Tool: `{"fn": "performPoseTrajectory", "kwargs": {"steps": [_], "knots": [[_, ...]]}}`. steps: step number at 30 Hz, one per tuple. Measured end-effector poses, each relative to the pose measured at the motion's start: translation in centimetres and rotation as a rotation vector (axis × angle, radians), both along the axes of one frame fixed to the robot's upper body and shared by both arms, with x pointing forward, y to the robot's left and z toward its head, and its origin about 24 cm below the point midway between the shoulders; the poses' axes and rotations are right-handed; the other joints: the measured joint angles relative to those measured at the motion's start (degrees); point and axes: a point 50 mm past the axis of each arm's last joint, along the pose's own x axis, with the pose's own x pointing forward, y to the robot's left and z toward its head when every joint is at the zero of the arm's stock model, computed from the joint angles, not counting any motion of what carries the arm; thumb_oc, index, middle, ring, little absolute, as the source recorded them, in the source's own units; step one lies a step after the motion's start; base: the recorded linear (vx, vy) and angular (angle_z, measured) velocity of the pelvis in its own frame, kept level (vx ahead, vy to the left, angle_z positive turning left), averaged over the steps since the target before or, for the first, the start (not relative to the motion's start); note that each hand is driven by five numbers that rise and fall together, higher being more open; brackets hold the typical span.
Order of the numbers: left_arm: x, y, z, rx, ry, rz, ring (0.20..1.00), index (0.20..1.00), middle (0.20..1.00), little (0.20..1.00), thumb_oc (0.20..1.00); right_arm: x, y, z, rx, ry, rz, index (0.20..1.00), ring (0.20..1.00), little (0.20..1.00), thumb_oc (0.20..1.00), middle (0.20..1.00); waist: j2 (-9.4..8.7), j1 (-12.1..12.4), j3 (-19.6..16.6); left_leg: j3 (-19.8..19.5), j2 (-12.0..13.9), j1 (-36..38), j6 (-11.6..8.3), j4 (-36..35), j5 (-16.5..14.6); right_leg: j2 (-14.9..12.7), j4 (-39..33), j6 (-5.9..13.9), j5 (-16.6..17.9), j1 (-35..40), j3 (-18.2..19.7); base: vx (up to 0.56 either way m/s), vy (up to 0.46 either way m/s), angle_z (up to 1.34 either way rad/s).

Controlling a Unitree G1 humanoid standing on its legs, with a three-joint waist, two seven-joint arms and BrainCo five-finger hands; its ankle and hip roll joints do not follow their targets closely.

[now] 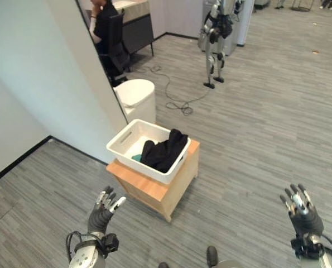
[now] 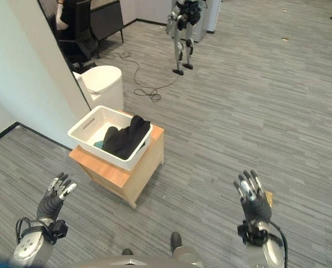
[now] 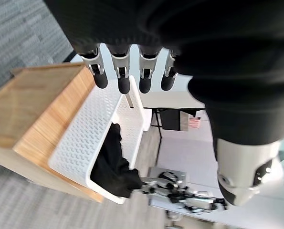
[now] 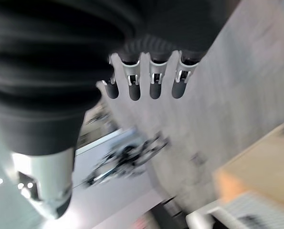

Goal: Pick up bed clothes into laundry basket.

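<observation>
1. Black bed clothes (image 1: pixel 164 152) are lying crumpled inside the white laundry basket (image 1: pixel 123 146), bunched toward its right end, with one dark fold draping up over the far right rim.
2. Looking closer, the cloth is showing as a soft, wrinkled heap, matte black throughout, and a small teal patch (image 1: pixel 136 158) is peeking out beside it on the basket floor.
3. Perforated walls and a cut-out handle slot at the left end are marking the basket, which is sitting on a low wooden cabinet (image 1: pixel 160 190) and covering most of its top; a strip of bare wood is showing along the near edge.
4. Behind the cabinet, a white lidded bin (image 1: pixel 136 96) is standing against the end of a pale partition wall (image 1: pixel 54 84).
5. The left hand (image 1: pixel 104 209) is hovering low in front of the cabinet, near its left corner, with fingers spread straight and nothing in them; its wrist view is showing those fingers (image 3: pixel 120 76) extended toward the basket.
6. The right hand (image 2: pixel 253 201) is hanging well apart to the right over grey plank flooring (image 1: pixel 266 111), fingers likewise straight and empty.
7. Farther back, another humanoid robot (image 1: pixel 217 39) is standing on the floor, and a person in dark clothing (image 1: pixel 105 25) is sitting on a black chair beyond the partition.
</observation>
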Motion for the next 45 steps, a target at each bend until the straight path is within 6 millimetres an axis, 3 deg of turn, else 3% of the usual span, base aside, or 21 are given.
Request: {"fn": "performPoseTrajectory", "kwargs": {"steps": [2, 7, 14, 16, 17, 18, 19, 21, 22, 23, 25, 26, 28, 29, 31, 35, 37, 39, 41, 43, 45], "knots": [[-0.5, -0.7, -0.8, -0.03, 0.031, -0.003, 1.0, 1.0, 1.0, 1.0, 1.0, -0.6, 0.2, -0.7, 0.013, 0.036, -0.003, 1.0, 1.0, 1.0, 1.0, 1.0, 0.1, -0.08, 0.02, 0.0, 0.04, 0.11, 0.0, 0.0, 0.0, 0.03, -0.03, -0.03, 0.03, 0.11, -0.08, 0.0, 0.0, 0.0], [0.0, -4.3, -1.7, -0.148, 0.04, -0.08, 1.0, 1.0, 1.0, 1.0, 1.0, 4.0, 2.5, 0.6, -0.009, -0.067, 0.126, 1.0, 1.0, 1.0, 1.0, 1.0, 0.5, 0.48, -0.03, -0.16, -0.05, 0.97, -0.01, 0.0, -0.01, 0.03, -0.64, 0.02, 0.32, 1.18, -0.05, 0.01, 0.011, 0.02], [1.3, -2.3, -0.6, -0.056, 0.002, -0.046, 1.0, 1.0, 1.0, 1.0, 1.0, 6.3, -0.9, 4.0, -0.254, -0.186, 0.036, 1.0, 1.0, 1.0, 1.0, 1.0, 2.37, 1.38, 2.57, -4.47, -0.48, 0.98, 0.65, 0.5, 0.26, -0.55, 11.95, 0.66, -4.65, -1.64, 0.84, -0.06, -0.019, 0.33], [3.7, -2.0, 0.4, -0.031, -0.075, -0.047, 1.0, 1.0, 1.0, 1.0, 1.0, 4.6, -0.7, 2.7, -0.226, -0.12, -0.004, 1.0, 1.0, 1.0, 1.0, 1.0, 3.84, -1.4, 3.03, -16.36, -1.82, -6.41, 1.52, 5.43, 1.36, 4.36, 23.01, 1.07, -12.46, -4.85, 24.15, -0.16, -0.164, 2.37], [4.8, -1.9, 1.3, -0.021, -0.124, -0.046, 1.0, 1.0, 1.0, 1.0, 1.0, 4.0, -0.6, 2.1, -0.202, -0.1, -0.031, 1.0, 1.0, 1.0, 1.0, 1.0, 3.34, -2.66, 3.59, -21.43, -2.37, -8.44, 1.05, 6.69, 1.31, 6.14, 22.96, 0.49, -14.68, -3.43, 29.86, -0.19, -0.172, 2.56], [5.4, -1.3, 2.1, 0.006, -0.157, -0.035, 1.0, 1.0, 1.0, 1.0, 1.0, 4.4, 0.2, 1.7, -0.172, -0.099, -0.017, 1.0, 1.0, 1.0, 1.0, 1.0, 2.59, -1.8, 5.3, -25.07, -4.22, -8.82, 1.28, 5.79, 2.24, 6.14, 21.25, 0.31, -17.23, -0.44, 32.15, -0.34, -0.365, 2.4], [5.4, -1.6, 2.2, -0.007, -0.169, -0.019, 1.0, 1.0, 1.0, 1.0, 1.0, 4.8, 0.1, 1.6, -0.168, -0.104, -0.022, 1.0, 1.0, 1.0, 1.0, 1.0, 4.79, 0.81, 6.65, -30.5, -3.63, -9.99, -0.59, 5.01, 3.35, 10.11, 23.54, 0.37, -19.56, -0.34, 32.78, -0.26, -0.278, 2.23], [5.2, -1.4, 2.9, 0.004, -0.198, -0.015, 1.0, 1.0, 1.0, 1.0, 1.0, 5.1, 0.5, 0.9, -0.172, -0.076, 0.026, 1.0, 1.0, 1.0, 1.0, 1.0, 3.33, 0.72, 6.96, -34.67, -3.65, -11.14, -1.92, 3.86, 1.5, 14.13, 24.8, -6.25, -20.95, -0.23, 32.66, -0.33, -0.327, 2.15], [4.2, -1.2, 2.7, -0.01, -0.202, 0.023, 1.0, 1.0, 1.0, 1.0, 1.0, 6.0, -0.4, 2.0, -0.229, -0.097, 0.064, 1.0, 1.0, 1.0, 1.0, 1.0, 4.33, 5.35, 8.57, -33.3, -3.48, -11.69, 1.94, 5.73, -3.61, 14.61, 28.52, -8.05, -19.9, -2.19, 28.14, -0.54, -0.47, 1.94], [3.8, -0.8, 2.5, -0.014, -0.198, 0.059, 1.0, 1.0, 1.0, 1.0, 1.0, 6.1, -1.0, 2.5, -0.268, -0.103, 0.078, 1.0, 1.0, 1.0, 1.0, 1.0, 3.8, 6.67, 9.34, -33.75, -3.68, -13.41, 0.53, 4.95, -3.64, 14.26, 30.46, -7.51, -19.45, -4.96, 27.35, -0.55, -0.385, 2.01], [2.5, -1.4, 1.6, -0.077, -0.178, 0.138, 1.0, 1.0, 1.0, 1.0, 1.0, 7.1, -2.1, 4.3, -0.363, -0.129, 0.114, 1.0, 1.0, 1.0, 1.0, 1.0, 5.51, 8.4, 11.58, -33.34, -4.37, -16.5, 4.74, 5.02, -9.24, 14.02, 31.82, -8.69, -17.9, -5.6, 16.86, -0.35, -0.181, 1.97], [2.2, -1.3, 1.1, -0.08, -0.157, 0.158, 1.0, 1.0, 1.0, 1.0, 1.0, 7.1, -2.3, 4.2, -0.382, -0.124, 0.115, 1.0, 1.0, 1.0, 1.0, 1.0, 4.12, 8.63, 11.72, -29.73, -3.39, -15.98, 4.11, 4.31, -11.97, 11.33, 29.4, -9.13, -18.31, -5.05, 12.61, -0.3, -0.138, 2.36], [2.1, -0.3, -0.5, -0.04, -0.063, 0.145, 1.0, 1.0, 1.0, 1.0, 1.0, 8.4, -1.7, 4.7, -0.392, -0.172, 0.112, 1.0, 1.0, 1.0, 1.0, 1.0, -0.33, 11.36, 12.16, -15.31, -0.87, -19.28, 2.28, 13.7, -8.29, 5.97, 25.62, -11.13, -15.88, -4.56, 0.89, -0.48, -0.114, 2.73], [2.3, -0.2, -0.8, -0.033, -0.042, 0.128, 1.0, 1.0, 1.0, 1.0, 1.0, 8.2, -2.0, 4.8, -0.396, -0.176, 0.085, 1.0, 1.0, 1.0, 1.0, 1.0, -0.47, 10.47, 12.44, -11.85, 0.91, -20.31, 1.34, 17.51, -7.73, 5.22, 21.84, -11.41, -14.01, -2.45, -3.95, -0.52, -0.01, 2.99], [1.1, 0.4, -1.3, -0.047, -0.007, 0.128, 1.0, 1.0, 1.0, 1.0, 1.0, 8.4, -1.2, 4.3, -0.36, -0.182, 0.101, 1.0, 1.0, 1.0, 1.0, 1.0, -3.85, 12.78, 12.62, -17.05, 3.1, -16.81, -1.42, 26.13, -8.29, 2.28, 19.51, -11.8, -11.82, -2.19, -9.23, -0.38, -0.019, 1.99], [0.4, 0.0, -1.5, -0.081, 0.001, 0.109, 1.0, 1.0, 1.0, 1.0, 1.0, 7.6, -0.5, 3.8, -0.346, -0.173, 0.176, 1.0, 1.0, 1.0, 1.0, 1.0, -2.69, 11.68, 12.76, -14.52, 7.97, -4.1, -4.96, 27.77, -10.6, -2.53, 17.02, -8.81, -8.88, -1.6, -15.52, -0.18, 0.071, 1.56], [1.2, -0.6, -0.7, -0.096, -0.049, 0.08, 1.0, 1.0, 1.0, 1.0, 1.0, 6.9, -0.6, 3.2, -0.317, -0.141, 0.16, 1.0, 1.0, 1.0, 1.0, 1.0, 0.04, 9.21, 12.09, -5.77, 12.12, -1.11, -6.16, 26.49, -11.53, -3.61, 14.06, -6.95, -7.85, -0.02, -21.51, -0.19, 0.146, 1.63], [4.3, -2.6, 0.6, -0.147, -0.146, 0.014, 1.0, 1.0, 1.0, 1.0, 1.0, 5.0, -0.1, 1.5, -0.209, -0.082, 0.109, 1.0, 1.0, 1.0, 1.0, 1.0, 1.63, 7.91, 10.49, 7.02, 11.58, 1.64, -4.31, 22.43, -12.05, -10.26, 13.38, -3.55, -5.4, 2.3, -34.08, -0.16, 0.25, 2.96], [6.4, -3.8, 2.2, -0.143, -0.219, -0.077, 1.0, 1.0, 1.0, 1.0, 1.0, 4.8, 1.2, 1.2, -0.156, -0.08, 0.143, 1.0, 1.0, 1.0, 1.0, 1.0, 0.15, 8.37, 8.62, 13.3, 8.8, -2.76, -1.61, 20.21, -11.92, -16.44, 15.11, -0.51, -6.63, 1.51, -34.86, -0.05, 0.483, 3.6], [6.0, -2.2, 2.6, -0.079, -0.211, -0.075, 1.0, 1.0, 1.0, 1.0, 1.0, 5.2, 0.9, 1.5, -0.159, -0.113, 0.107, 1.0, 1.0, 1.0, 1.0, 1.0, -2.22, 8.54, 7.52, 9.08, 2.99, -5.77, 0.56, 22.35, -8.85, -18.37, 13.46, 1.43, 0.73, 0.8, -30.98, 0.05, 0.421, 2.29], [4.2, -0.3, 1.2, -0.037, -0.109, -0.018, 1.0, 1.0, 1.0, 1.0, 1.0, 6.4, 0.3, 1.4, -0.164, -0.108, 0.082, 1.0, 1.0, 1.0, 1.0, 1.0, -1.02, 10.08, 6.9, 8.38, 1.78, -7.35, 3.86, 23.7, -12.64, -21.94, 16.71, 2.03, 7.25, 0.16, -29.62, 0.07, 0.322, 0.67]]}}
